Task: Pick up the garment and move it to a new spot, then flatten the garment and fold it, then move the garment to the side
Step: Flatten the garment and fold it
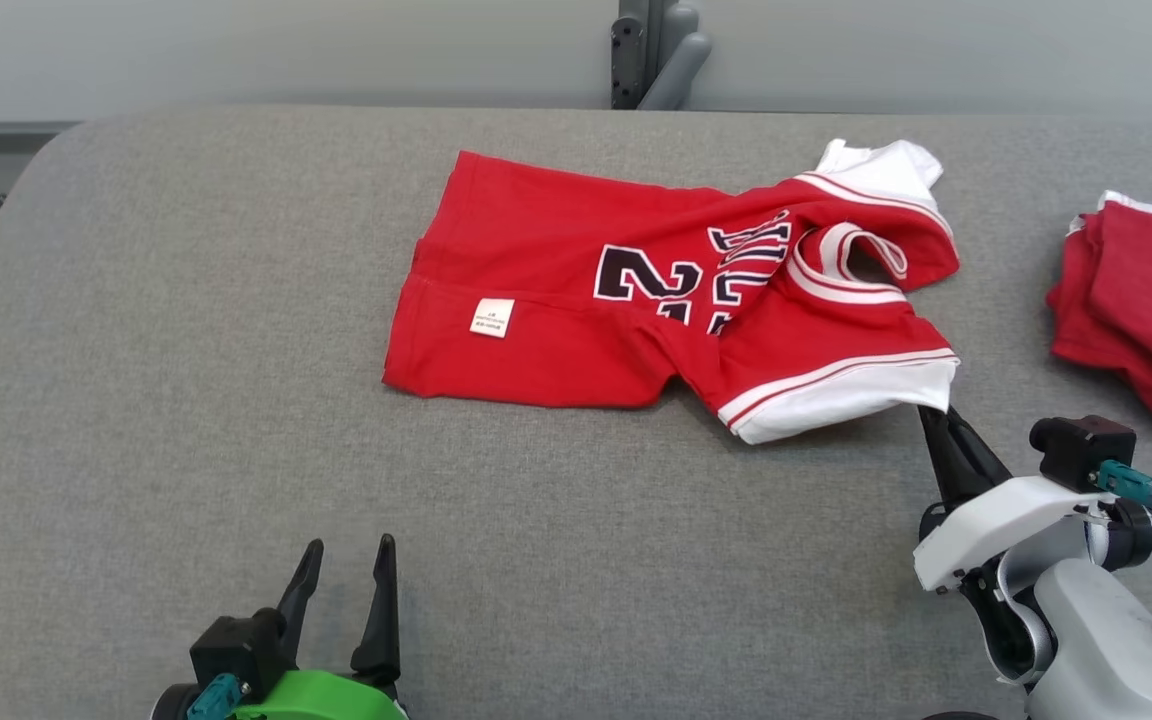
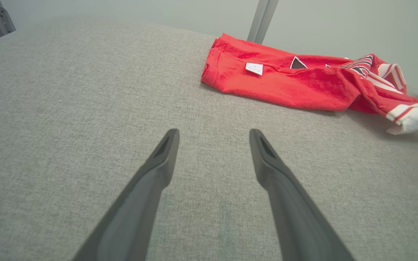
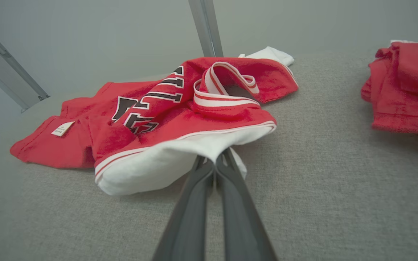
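The garment (image 1: 656, 290) is a red jersey with white sleeves, dark lettering and a small white label, lying rumpled on the grey table (image 1: 186, 350). My right gripper (image 1: 928, 410) is shut on the edge of its near white sleeve (image 3: 180, 159), and the fingertips are hidden under the lifted cloth. The right wrist view has the two fingers (image 3: 198, 203) pressed together under that sleeve. My left gripper (image 1: 346, 560) stands open near the table's front edge, well clear of the garment (image 2: 296, 83). In the left wrist view my left gripper (image 2: 212, 134) has nothing between its fingers.
A second pile of red cloth with a white edge (image 1: 1146, 310) lies at the table's right side, also in the right wrist view (image 3: 405, 87). A grey metal post (image 1: 656, 55) rises behind the table's far edge. Bare grey table spreads to the left and front.
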You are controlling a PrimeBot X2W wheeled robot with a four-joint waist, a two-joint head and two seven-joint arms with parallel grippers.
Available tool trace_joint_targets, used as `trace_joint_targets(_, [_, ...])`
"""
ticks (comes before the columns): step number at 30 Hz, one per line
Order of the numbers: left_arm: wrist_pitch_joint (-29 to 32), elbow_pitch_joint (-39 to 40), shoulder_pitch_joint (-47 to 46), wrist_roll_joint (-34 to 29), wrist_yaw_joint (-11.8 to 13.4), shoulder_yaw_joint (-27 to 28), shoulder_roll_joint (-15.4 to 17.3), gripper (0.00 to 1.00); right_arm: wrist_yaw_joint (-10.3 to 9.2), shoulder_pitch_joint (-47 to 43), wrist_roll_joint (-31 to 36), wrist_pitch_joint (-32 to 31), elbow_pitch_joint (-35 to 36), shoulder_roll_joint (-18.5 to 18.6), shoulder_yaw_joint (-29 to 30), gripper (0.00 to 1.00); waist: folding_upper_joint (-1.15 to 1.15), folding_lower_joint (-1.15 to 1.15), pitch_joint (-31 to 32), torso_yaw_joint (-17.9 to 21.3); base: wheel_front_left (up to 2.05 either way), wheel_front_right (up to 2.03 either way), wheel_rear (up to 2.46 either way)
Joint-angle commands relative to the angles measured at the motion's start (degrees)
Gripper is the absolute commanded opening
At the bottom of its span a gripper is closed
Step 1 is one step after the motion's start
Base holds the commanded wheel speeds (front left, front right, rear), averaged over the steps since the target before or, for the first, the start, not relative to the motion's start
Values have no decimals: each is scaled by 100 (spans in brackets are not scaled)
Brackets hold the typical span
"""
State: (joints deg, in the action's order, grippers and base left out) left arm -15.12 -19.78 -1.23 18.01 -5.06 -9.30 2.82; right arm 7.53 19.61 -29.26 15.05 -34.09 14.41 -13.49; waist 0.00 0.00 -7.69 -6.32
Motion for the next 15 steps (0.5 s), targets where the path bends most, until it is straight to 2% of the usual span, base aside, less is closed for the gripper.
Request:
trace_joint_targets(1, [-1,-14,115,-26,-39,16,17,100,-9,-109,-247,16,170,100,-157,0,0,0,347,279,0,0,0])
trace_joint_targets(5, [-1,-56,216,-10,-55,-26,16,100,-9,-208,-988,6,639,352,-486,0,0,0,450,404,0,0,0])
trace_joint_targets(6, [-1,-71,232,-5,-56,-50,16,100,-8,-235,-1230,-31,778,374,-552,4,0,0,461,423,0,0,0])
trace_joint_targets(7, [-1,-81,245,8,-59,-73,16,100,-6,-276,-1494,-91,924,397,-636,42,0,0,470,435,0,0,0])
trace_joint_targets(8, [-1,-96,267,20,-61,-87,17,100,-6,-327,-1710,-120,1023,461,-657,100,0,0,478,447,0,0,0])
trace_joint_targets(11, [-1,-122,301,34,-54,-129,16,100,-7,-486,-1978,-89,1101,695,-678,100,0,0,478,478,0,0,0])
trace_joint_targets(13, [-1,-131,296,38,-40,-136,18,100,-5,-533,-1799,-31,966,794,-602,100,0,0,467,493,0,0,0])
trace_joint_targets(15, [-1,-155,291,28,-35,-130,17,100,-5,-563,-1580,10,729,764,-241,100,0,0,458,509,0,0,0])
